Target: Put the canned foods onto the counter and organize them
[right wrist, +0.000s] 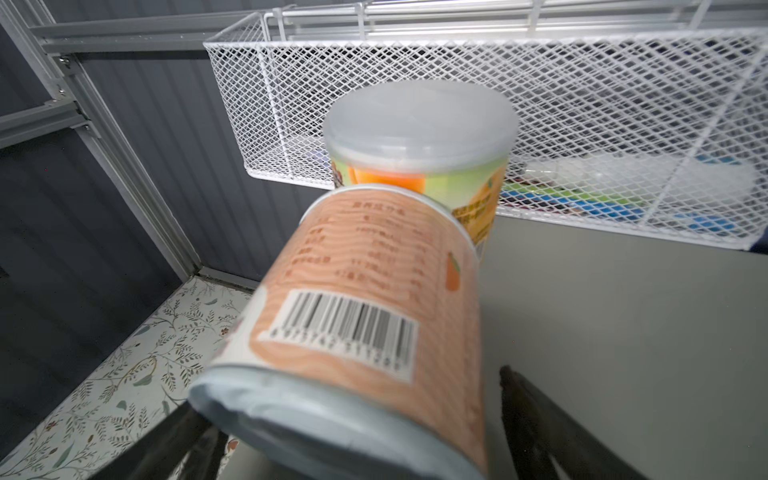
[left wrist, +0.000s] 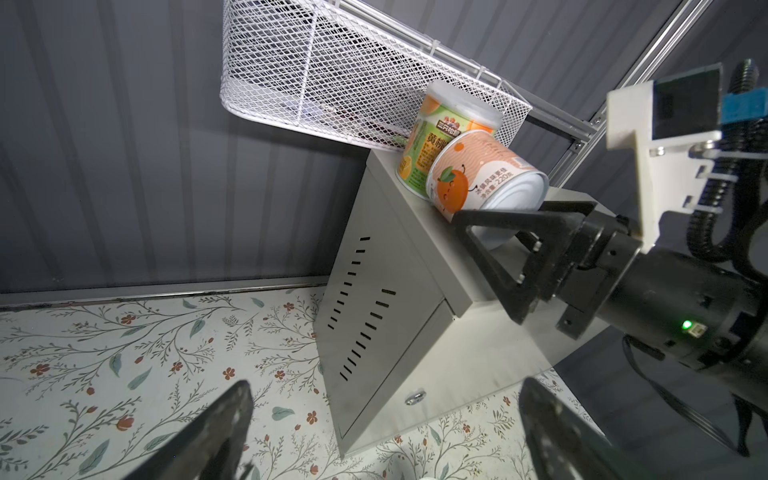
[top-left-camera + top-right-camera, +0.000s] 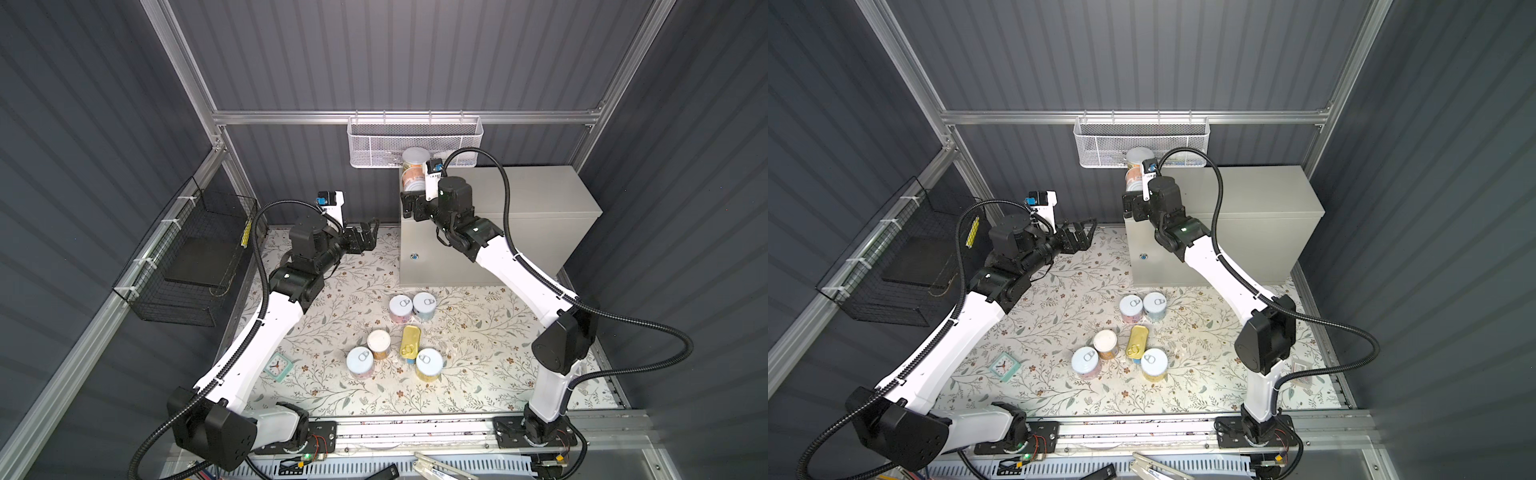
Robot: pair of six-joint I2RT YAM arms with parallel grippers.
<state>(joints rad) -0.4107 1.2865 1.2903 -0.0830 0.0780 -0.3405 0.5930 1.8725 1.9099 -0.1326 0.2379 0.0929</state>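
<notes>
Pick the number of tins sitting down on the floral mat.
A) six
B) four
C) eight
A: five round tins and the flat gold-topped tin sit on the floral mat; the green-label tin and the orange-label tin are up at the counter.

"220克" on orange tin [image 2: 469,166], "黄桃" on green-label tin [image 2: 426,135]

Dark ribbed walls [image 3: 395,54], floral mat [image 3: 332,395], seemingly aluminium frame [image 3: 395,117]

Both top views overhead, both wrist views near, sharing the counter [image 2: 382,232]
</notes>
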